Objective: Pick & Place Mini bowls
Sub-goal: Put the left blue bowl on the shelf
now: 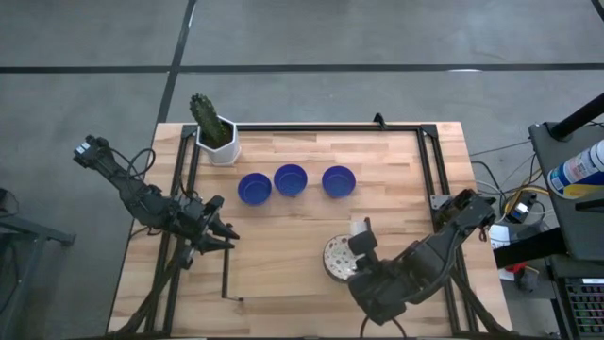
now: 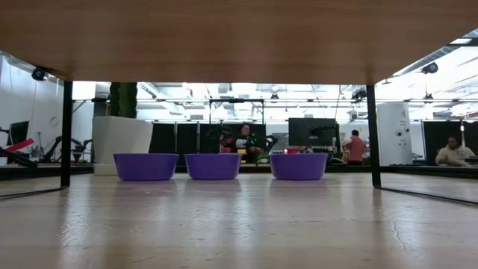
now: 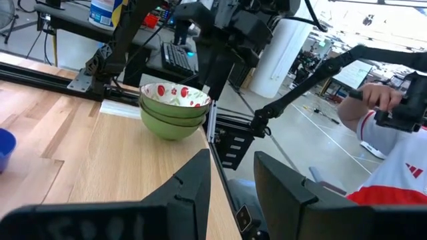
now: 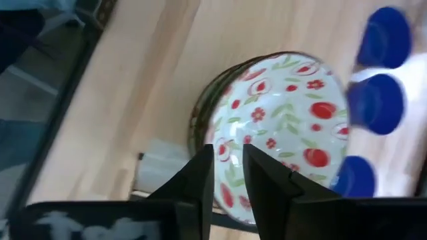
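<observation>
Wooden planks, pale and clean, make up the bench, with a black frame round its edge and grey concrete floor beyond. Starting at the left: the left end effector waits near the left edge, fingers parted with nothing between them. Just past it at the back corner stands a cactus pot. Moving along, three blue bowls sit in a neat row across the back half, close together but apart from one another.

Now the action, over on the right! The right end effector moves well above the flowered bowls, which sit stacked near the front edge. Its fingers stand only slightly apart, closing above the top bowl and not gripping anything, I'd say. So this looks like the arm drawing away from the stack, empty. The next move calls for moving the right arm off to the right, leaving the flowered bowls in place, while the left arm goes to the leftmost blue bowl.

Behind the bench, the low view shows a busy workshop with screens and seated people.
</observation>
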You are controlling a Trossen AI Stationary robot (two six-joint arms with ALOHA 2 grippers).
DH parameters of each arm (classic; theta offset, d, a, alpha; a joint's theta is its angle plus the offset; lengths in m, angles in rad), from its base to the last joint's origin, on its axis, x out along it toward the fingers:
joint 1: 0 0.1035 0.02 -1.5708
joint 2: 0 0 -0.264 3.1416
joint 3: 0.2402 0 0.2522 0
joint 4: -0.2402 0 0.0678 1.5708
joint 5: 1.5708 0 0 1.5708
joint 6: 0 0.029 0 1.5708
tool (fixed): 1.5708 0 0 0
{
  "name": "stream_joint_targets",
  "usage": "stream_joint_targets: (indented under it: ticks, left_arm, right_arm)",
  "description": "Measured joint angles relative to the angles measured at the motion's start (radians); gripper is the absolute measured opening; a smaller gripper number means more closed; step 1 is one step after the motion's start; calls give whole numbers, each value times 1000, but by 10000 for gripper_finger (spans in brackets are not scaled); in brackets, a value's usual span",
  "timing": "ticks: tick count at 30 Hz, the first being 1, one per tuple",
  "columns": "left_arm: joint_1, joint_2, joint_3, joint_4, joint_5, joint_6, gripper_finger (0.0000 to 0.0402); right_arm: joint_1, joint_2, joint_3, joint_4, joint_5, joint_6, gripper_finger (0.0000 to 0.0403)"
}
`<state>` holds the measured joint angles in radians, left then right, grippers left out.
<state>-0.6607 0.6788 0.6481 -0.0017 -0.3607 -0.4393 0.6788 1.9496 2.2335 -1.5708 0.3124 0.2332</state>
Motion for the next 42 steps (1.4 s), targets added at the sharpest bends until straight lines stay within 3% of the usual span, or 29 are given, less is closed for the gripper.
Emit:
stream_joint_targets:
  ticks: [6, 12, 20, 28, 36, 42]
  left_arm:
    - [0, 0, -1, 1, -20, 12, 108]
    - [7, 15, -1, 2, -138, -35, 108]
    - [106, 58, 40, -26, -155, -49, 108]
    - [281, 72, 209, -325, -115, -83, 108]
    - [556, 152, 300, -526, 4, -92, 108]
    - [813, 252, 354, -549, 291, -67, 108]
  right_arm:
    - [18, -63, -23, 0, 182, 8, 33]
    - [33, -124, -83, 4, 310, 105, 9]
    - [35, -256, -397, 287, 345, 84, 8]
    - [47, -489, -725, 593, 380, 23, 8]
    - [44, -717, -1000, 872, 484, -156, 8]
    - [28, -865, -1153, 985, 499, -229, 8]
